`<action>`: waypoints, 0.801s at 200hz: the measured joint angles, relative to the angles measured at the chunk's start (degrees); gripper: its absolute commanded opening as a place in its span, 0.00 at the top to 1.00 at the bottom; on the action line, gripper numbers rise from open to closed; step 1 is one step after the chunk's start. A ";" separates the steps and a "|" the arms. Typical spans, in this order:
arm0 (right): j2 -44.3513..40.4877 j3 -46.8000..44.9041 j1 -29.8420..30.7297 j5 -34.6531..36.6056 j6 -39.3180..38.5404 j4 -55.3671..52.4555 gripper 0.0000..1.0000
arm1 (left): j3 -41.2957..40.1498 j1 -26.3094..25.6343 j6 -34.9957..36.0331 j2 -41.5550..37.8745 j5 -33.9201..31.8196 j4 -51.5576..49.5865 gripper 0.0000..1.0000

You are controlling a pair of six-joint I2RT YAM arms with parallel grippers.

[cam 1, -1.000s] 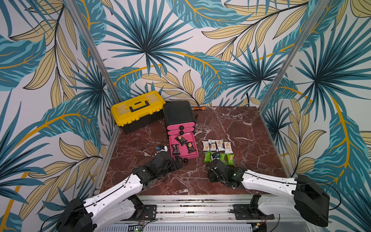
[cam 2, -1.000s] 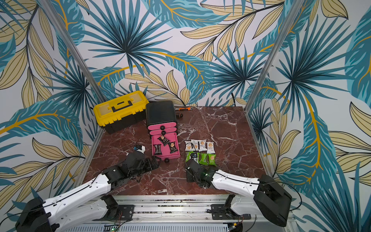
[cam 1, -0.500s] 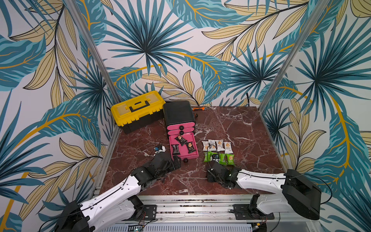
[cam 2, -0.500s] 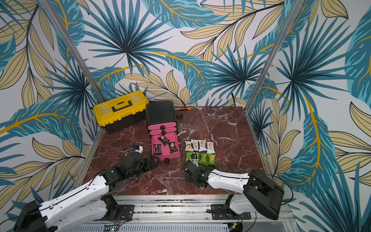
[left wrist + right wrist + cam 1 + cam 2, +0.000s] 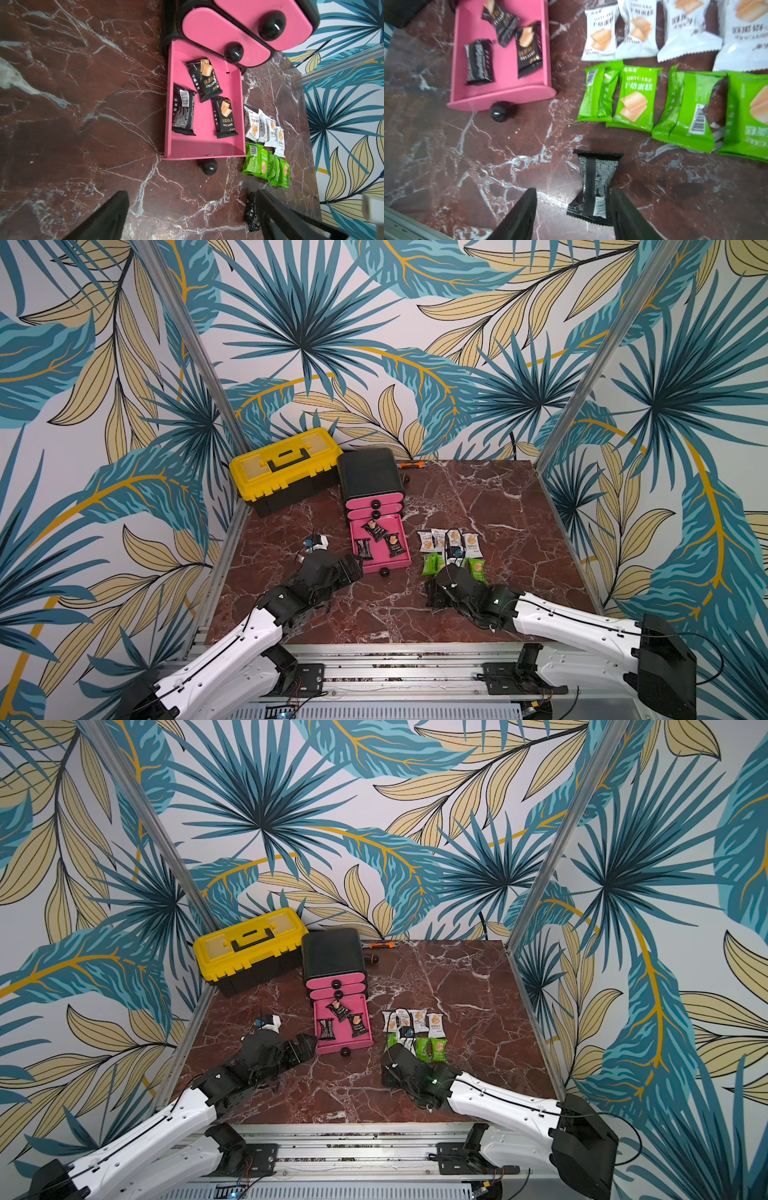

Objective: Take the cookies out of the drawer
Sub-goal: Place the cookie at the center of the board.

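Note:
The pink drawer (image 5: 204, 143) is pulled out of its chest and holds three black cookies packets (image 5: 204, 80). In a top view they show inside the drawer (image 5: 386, 566). To its right on the marble lie a row of white cookies (image 5: 637, 31) and a row of green ones (image 5: 636, 99). One more black packet (image 5: 593, 182) lies flat on the marble, in front of the green row. My right gripper (image 5: 573, 192) is open around it, and one finger is on each side of it. My left gripper (image 5: 191, 193) is open and empty, low by the drawer's front left corner (image 5: 353, 568).
The black chest with pink drawer fronts (image 5: 370, 477) stands at the back, with a yellow toolbox (image 5: 286, 466) to its left. An orange tool (image 5: 411, 465) lies by the back wall. Patterned walls close in three sides, and a metal rail (image 5: 395, 664) runs along the front edge.
My right gripper's jaws have spread apart and the black packet now lies loose on the marble. The left arm has barely shifted.

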 measured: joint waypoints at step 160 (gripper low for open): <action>37.99 28.74 -6.45 -16.24 -6.08 15.63 0.46 | -0.92 13.22 5.31 2.23 13.31 3.19 0.00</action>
